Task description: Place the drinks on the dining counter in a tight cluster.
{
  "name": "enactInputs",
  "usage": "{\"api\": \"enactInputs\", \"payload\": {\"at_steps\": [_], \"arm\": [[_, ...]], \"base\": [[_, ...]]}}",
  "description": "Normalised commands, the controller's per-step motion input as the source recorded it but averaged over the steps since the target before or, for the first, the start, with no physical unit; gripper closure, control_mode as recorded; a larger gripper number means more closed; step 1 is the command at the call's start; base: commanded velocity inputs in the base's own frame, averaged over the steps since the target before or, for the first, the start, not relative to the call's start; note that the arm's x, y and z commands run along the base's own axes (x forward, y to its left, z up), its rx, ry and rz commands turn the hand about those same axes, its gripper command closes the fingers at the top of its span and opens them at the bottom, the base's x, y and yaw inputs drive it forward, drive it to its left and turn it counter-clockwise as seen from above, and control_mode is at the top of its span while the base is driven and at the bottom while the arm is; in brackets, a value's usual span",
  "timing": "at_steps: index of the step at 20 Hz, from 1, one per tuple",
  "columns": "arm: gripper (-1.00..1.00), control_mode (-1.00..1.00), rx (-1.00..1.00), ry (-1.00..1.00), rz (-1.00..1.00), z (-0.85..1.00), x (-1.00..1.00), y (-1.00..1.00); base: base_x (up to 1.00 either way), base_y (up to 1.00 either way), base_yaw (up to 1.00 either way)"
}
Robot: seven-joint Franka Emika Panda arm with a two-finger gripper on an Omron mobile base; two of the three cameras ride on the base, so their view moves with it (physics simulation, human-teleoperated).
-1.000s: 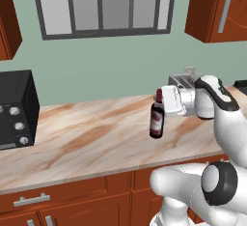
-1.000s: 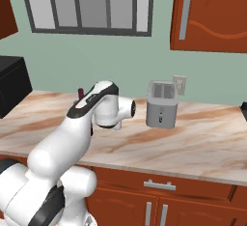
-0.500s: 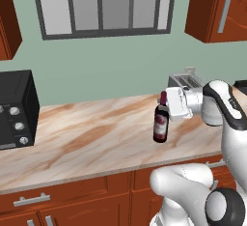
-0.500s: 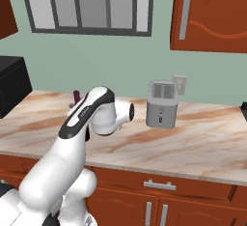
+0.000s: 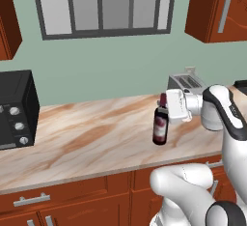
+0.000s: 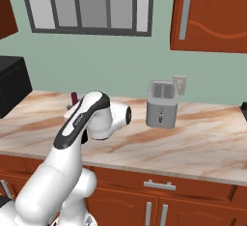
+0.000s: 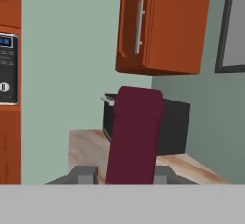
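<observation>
Left base view: wine bottle (image 5: 161, 125) is held upright by its neck in the gripper (image 5: 167, 107), lifted above the marbled counter (image 5: 87, 138) near the toaster (image 5: 185, 81). Right base view: only its maroon neck and a dark bit of its lower body are seen behind the arm. Hand view: the maroon neck is pinched between the fingertips (image 7: 82, 175)

In the right base view the white arm hides all but the maroon neck and a bit of the lower body of the dark wine bottle (image 6: 74, 97). The black oven (image 5: 14, 110) is cut by the left edge. In the hand view the bottle's body falls below the frame.
</observation>
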Motion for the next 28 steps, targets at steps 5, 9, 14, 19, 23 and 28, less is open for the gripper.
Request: {"api": "enactInputs", "payload": {"at_steps": [5,9,14,19,23,28], "arm": [[1.0,1.0,0.0,0.0,0.0,0.0,-0.03,0.0],[1.0,1.0,0.0,0.0,0.0,0.0,0.0,0.0],[1.0,1.0,0.0,0.0,0.0,0.0,0.0,0.0],[1.0,1.0,0.0,0.0,0.0,0.0,0.0,0.0],[1.0,1.0,0.0,0.0,0.0,0.0,0.0,0.0],[1.0,1.0,0.0,0.0,0.0,0.0,0.0,0.0]], "base": [[-0.05,0.0,0.0],[-0.5,0.0,0.0],[-0.63,-0.02,0.0],[-0.5,0.0,-0.39],[-0.06,0.1,-0.89],[0.0,0.09,-0.95]]}}
